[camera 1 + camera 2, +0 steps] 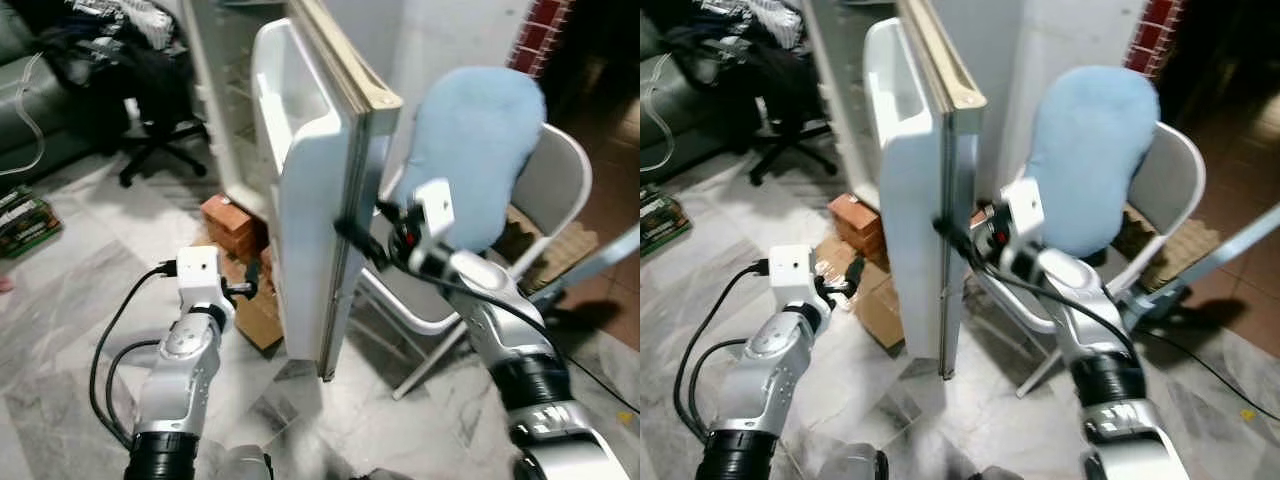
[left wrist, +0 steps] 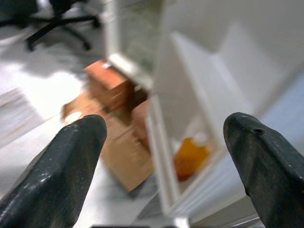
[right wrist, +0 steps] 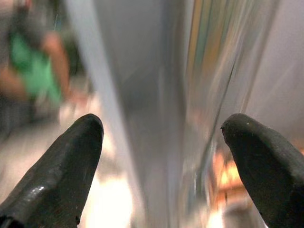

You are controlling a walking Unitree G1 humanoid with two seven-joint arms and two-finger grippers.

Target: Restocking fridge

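Our left gripper (image 1: pixel 247 290) hangs wide at seven o'clock; our right gripper (image 1: pixel 352 236), fingers apart, straddles the fridge door (image 1: pixel 310 200) edge at centre. Pads may slip, swinging it into the chair (image 1: pixel 545 190).

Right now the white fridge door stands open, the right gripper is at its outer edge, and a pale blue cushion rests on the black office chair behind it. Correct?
One detail is off. The pale blue cushion rests on the white folding chair, as the left eye view shows; the black office chair stands apart. The white fridge door is open, with the right gripper at its outer edge.
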